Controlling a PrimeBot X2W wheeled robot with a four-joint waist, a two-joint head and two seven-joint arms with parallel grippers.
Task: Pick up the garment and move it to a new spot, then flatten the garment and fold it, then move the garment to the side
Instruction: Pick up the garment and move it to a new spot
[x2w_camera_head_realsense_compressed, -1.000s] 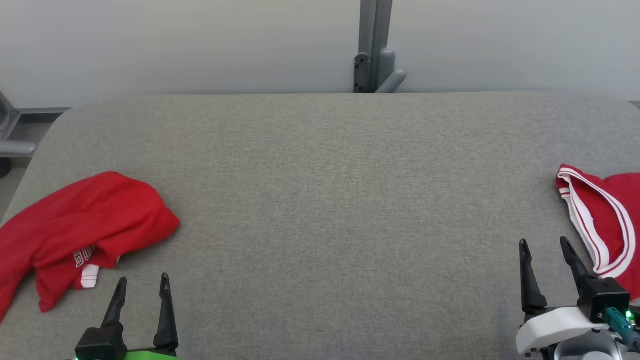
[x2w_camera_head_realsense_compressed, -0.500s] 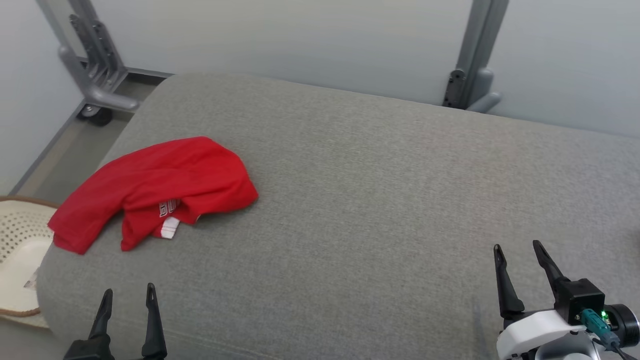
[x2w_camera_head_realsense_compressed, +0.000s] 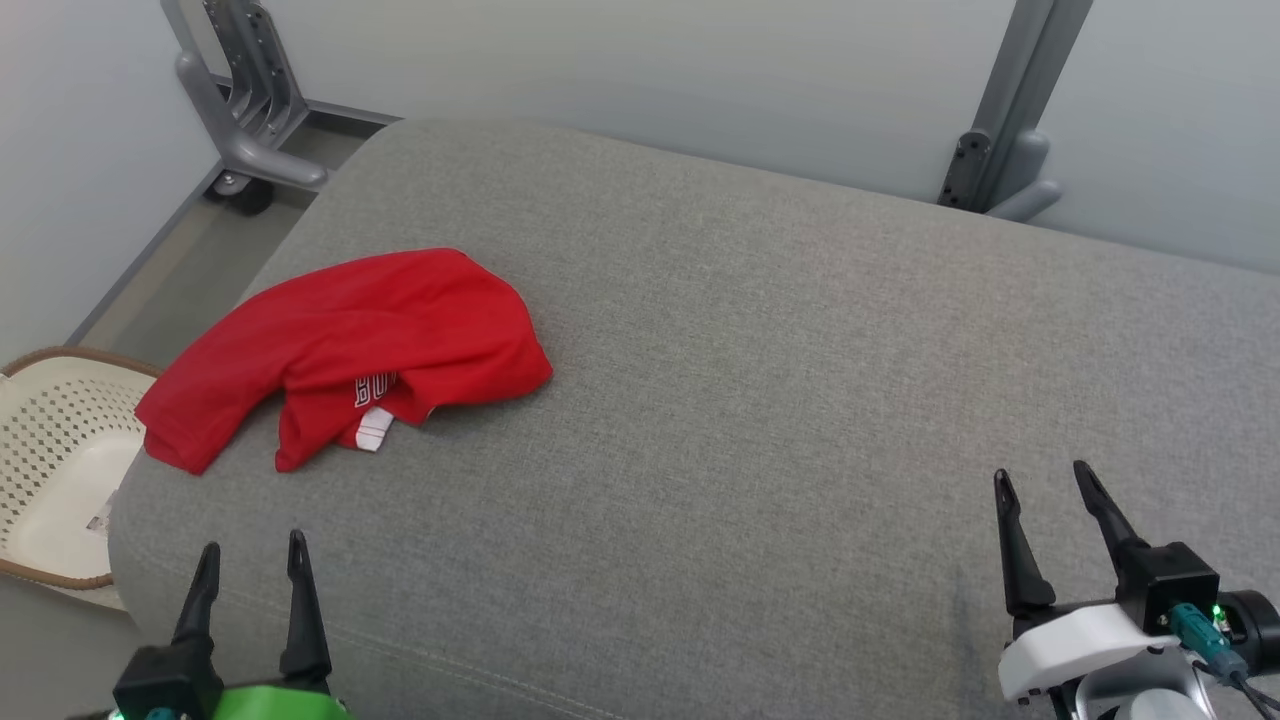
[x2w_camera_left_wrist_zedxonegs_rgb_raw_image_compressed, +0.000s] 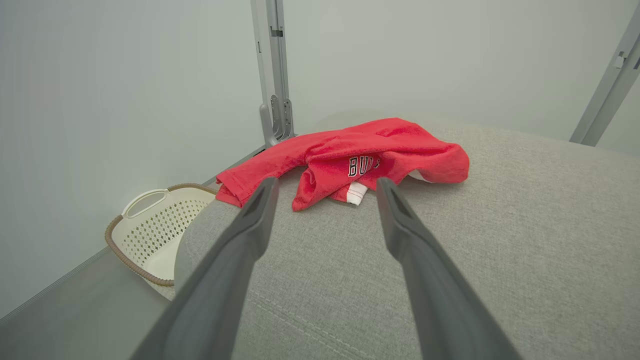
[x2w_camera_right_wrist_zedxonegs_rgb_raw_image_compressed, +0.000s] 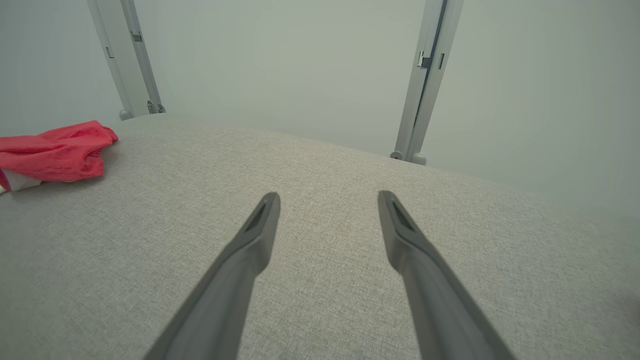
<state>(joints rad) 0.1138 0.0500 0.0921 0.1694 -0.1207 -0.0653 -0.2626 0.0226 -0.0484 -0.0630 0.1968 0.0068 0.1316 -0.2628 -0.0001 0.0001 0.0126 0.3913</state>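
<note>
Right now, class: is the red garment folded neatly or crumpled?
Crumpled: the red garment lies bunched in uneven folds, its lettering half hidden.

The crumpled red cloth garment (x2w_camera_head_realsense_compressed: 350, 340) looks soft and matt, its lettering printed. The grey padded surface (x2w_camera_head_realsense_compressed: 760, 400) under it is covered in coarse woven fabric with a stitched seam. The cream perforated basket (x2w_camera_head_realsense_compressed: 40, 440) looks like smooth plastic; the grey frame post (x2w_camera_head_realsense_compressed: 1010, 100), satin-finished metal.

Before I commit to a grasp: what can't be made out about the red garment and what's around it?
Red garment: bunched over itself in every view, so collar and sleeves are hidden.
Lettering: left wrist view, its end tucked under a fold.
Basket: head view, cut by the left edge; the scrap inside is too small to identify.
</note>
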